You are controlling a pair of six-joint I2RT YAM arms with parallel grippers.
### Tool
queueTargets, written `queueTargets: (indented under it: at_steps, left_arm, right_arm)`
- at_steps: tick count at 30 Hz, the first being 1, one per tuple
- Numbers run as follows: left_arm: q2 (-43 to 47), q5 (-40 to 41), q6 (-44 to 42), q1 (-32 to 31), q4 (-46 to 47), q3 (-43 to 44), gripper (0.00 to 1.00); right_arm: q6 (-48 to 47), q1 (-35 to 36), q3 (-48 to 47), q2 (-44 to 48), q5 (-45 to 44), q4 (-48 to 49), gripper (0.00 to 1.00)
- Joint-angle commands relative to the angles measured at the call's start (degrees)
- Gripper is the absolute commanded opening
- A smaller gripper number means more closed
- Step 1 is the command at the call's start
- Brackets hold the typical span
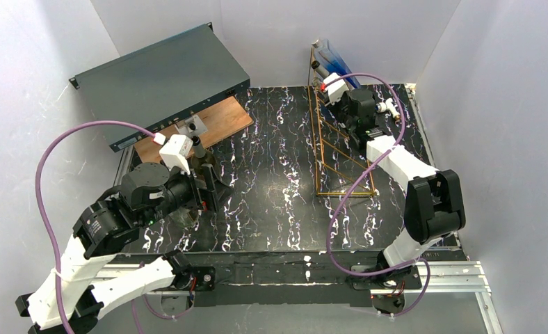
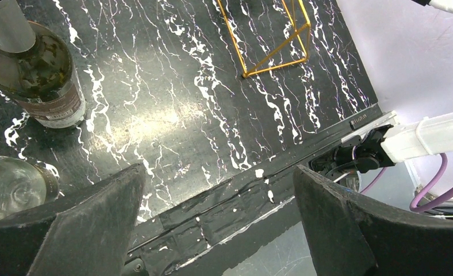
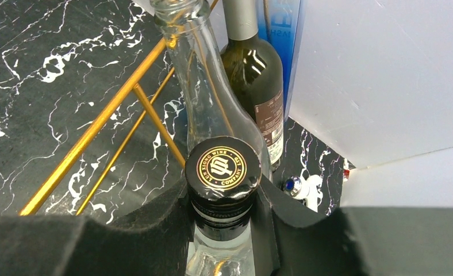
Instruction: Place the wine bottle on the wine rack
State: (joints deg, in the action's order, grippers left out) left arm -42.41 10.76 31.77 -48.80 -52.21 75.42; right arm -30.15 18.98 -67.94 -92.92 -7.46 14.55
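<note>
At the table's left, the left gripper (image 2: 218,171) hung released near a green bottle (image 2: 37,69). Rightward, just beside the gold wine rack (image 3: 98,125), the right gripper (image 3: 224,210) clenched the black-capped wine bottle (image 3: 223,168). Letting go of it, then backing away, seemed wise.

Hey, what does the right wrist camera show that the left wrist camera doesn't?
Only right wrist: the right claw shut on a black-capped bottle, a clear open bottle and a dark silver-capped bottle behind it. Only left wrist: the left claw open and empty, a labelled dark bottle standing on the tabletop, the right arm's base. Both: the gold wine rack and black marbled tabletop.
</note>
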Motion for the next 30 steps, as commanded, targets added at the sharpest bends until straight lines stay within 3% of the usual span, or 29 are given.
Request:
queueTargets:
  at_steps: [1, 30]
  left_arm:
    - [0.1, -0.6, 0.4, 0.4, 1.1, -0.8, 0.99]
    - [1.8, -0.7, 0.9, 0.3, 1.2, -1.6, 0.99]
  right_arm:
    - [0.1, 0.0, 1.0, 2.4, -2.4, -2.1, 0.35]
    - [5.0, 2.4, -0.9, 5.0, -3.2, -7.4, 0.67]
